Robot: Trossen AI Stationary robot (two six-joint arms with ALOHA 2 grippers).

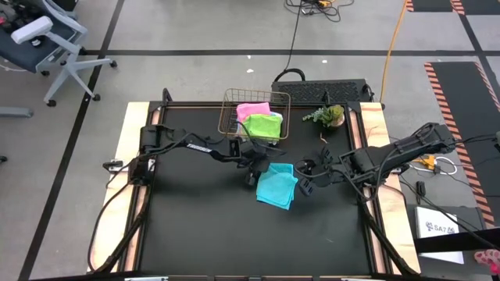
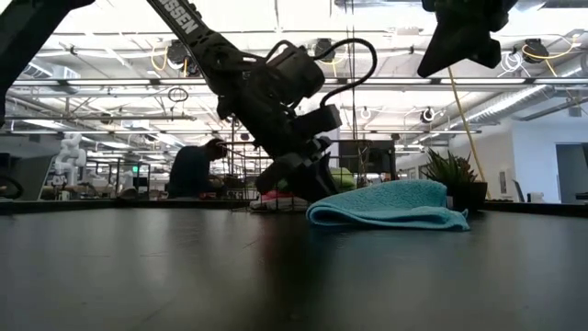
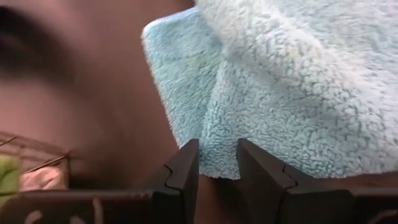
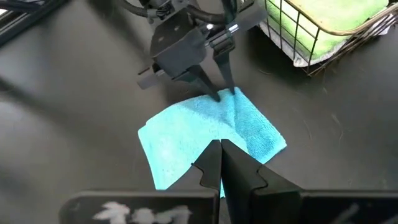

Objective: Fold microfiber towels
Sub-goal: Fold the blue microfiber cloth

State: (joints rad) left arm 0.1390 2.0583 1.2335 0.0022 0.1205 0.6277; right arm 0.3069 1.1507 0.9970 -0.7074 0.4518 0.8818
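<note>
A cyan-blue microfiber towel (image 1: 277,186) lies folded over on the black table, near its middle, with one layer humped over another (image 2: 390,204). My left gripper (image 4: 222,93) slants down from the table's left, open, its fingertips at the towel's edge on the basket side. My right gripper (image 4: 221,146) is shut and hangs in the air over the towel's right part (image 2: 459,46), touching nothing. A pink towel (image 1: 252,110) and a lime green towel (image 1: 264,125) lie in the copper wire basket (image 1: 228,109). My left gripper's open fingers (image 3: 186,168) stand on either side of the cyan towel's edge (image 3: 217,163), which shows in the gap between them. They come slanting down from the table's left. Whether they touch the cloth I cannot tell. The towel lies folded over on the table.
The wire basket stands just beyond the towel toward the far edge, and a small green plant (image 1: 328,115) stands at the far right. Bare black table lies near and to the left. A person (image 2: 193,170) shows in the room behind.
</note>
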